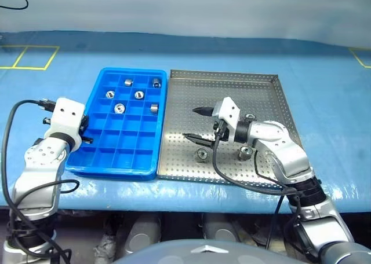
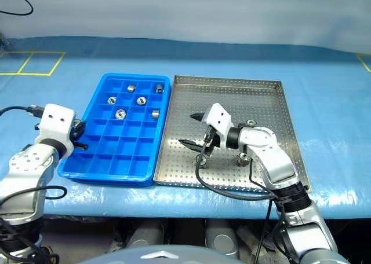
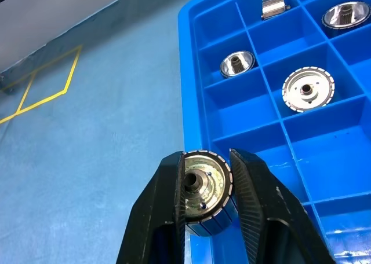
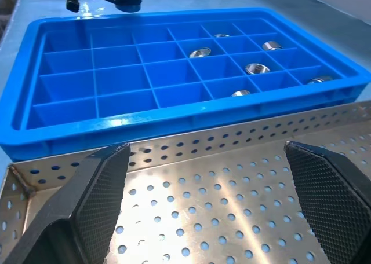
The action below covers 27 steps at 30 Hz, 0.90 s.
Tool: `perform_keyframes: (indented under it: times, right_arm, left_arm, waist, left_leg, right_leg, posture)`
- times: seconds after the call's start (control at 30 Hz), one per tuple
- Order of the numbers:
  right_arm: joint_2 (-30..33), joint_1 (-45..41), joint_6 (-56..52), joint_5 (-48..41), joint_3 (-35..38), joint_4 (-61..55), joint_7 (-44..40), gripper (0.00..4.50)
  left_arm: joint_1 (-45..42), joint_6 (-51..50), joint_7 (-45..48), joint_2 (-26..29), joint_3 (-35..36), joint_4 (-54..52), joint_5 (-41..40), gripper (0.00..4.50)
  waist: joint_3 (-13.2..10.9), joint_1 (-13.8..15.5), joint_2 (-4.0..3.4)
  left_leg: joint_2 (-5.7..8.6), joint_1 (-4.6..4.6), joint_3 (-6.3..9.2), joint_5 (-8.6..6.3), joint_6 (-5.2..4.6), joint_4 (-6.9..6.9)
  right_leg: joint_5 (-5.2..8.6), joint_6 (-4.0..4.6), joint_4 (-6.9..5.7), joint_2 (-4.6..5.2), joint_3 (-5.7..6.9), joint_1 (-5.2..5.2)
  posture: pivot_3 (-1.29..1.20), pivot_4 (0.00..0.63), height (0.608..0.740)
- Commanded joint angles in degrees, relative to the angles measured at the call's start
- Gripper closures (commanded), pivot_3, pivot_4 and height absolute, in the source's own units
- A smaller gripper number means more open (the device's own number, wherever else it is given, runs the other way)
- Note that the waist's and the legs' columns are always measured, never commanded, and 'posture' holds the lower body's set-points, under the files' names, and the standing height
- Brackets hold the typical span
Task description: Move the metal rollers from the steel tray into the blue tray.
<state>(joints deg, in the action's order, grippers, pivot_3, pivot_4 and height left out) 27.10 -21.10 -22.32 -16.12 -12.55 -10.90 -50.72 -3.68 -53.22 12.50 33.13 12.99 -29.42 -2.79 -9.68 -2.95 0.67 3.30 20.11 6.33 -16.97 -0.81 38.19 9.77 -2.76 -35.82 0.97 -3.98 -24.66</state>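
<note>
My left wrist view is showing what the head views are hiding: my left gripper (image 3: pixel 207 186) is clamping a roller (image 3: pixel 204 190) at the blue tray (image 1: pixel 93 160)'s outer rim. Six rollers (image 1: pixel 119 107) are sitting in far compartments. My right gripper (image 1: pixel 198 125) is hanging wide open over the steel tray (image 1: pixel 232 81), its bare floor toward the blue tray, three rollers (image 1: pixel 202 154) lying beside it.

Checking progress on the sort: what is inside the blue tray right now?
Six shiny metal rollers lie in separate far compartments of the blue gridded plastic tray; the near compartments are bare. The left gripper covers part of its left edge.
</note>
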Motion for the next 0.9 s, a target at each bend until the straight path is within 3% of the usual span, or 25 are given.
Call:
perform_keyframes:
  times: [0.03, 0.63, 0.83, 0.9]
  right_arm:
    - [-0.39, -0.74, 0.86, -0.94, -0.25, -3.28, -0.96, 0.00]
    - [0.80, 0.80, -1.99, -0.28, -0.24, -7.74, 0.49, 0.00]
    - [0.93, 1.01, -2.06, -0.67, 0.09, -7.94, 0.91, 0.00]
    - [0.97, 0.81, -2.09, -0.58, 0.04, -7.92, 1.00, 0.00]
  left_arm:
    - [-1.72, 1.60, -1.04, -0.94, 0.00, 0.54, 0.87, 3.26]
    - [-5.36, 5.08, 1.24, -1.27, -4.94, 8.38, 0.98, 3.26]
    - [-5.24, 5.89, -0.68, -3.38, -3.94, 5.81, 1.35, 1.38]
    - [-5.61, 7.59, -0.76, -4.37, -3.34, 5.25, 0.74, 1.38]
  waist:
    - [0.00, 0.23, 0.00]
    - [0.00, -0.02, 0.01]
    - [0.01, -0.33, 0.01]
    - [0.01, -0.33, 0.01]
  left_leg:
    - [0.00, 0.01, 0.01, 0.00, 0.00, 0.00]
    - [0.03, 0.09, 0.05, 0.10, 0.16, 0.00]
    - [0.04, 0.13, 0.07, 0.10, 0.16, 0.01]
    - [0.05, 0.14, 0.08, 0.10, 0.15, 0.01]
  right_leg:
    - [0.00, 0.00, 0.00, 0.00, 0.01, 0.00]
    - [0.00, 0.01, -0.01, 0.05, 0.07, -0.07]
    - [0.00, 0.01, -0.01, 0.07, 0.08, -0.10]
    - [0.00, 0.01, -0.01, 0.08, 0.09, -0.10]
  posture:
    - [-0.03, 0.150, 0.740]
    - [-0.09, 0.150, 0.740]
    - [-0.08, 0.150, 0.740]
    - [-0.08, 0.150, 0.740]
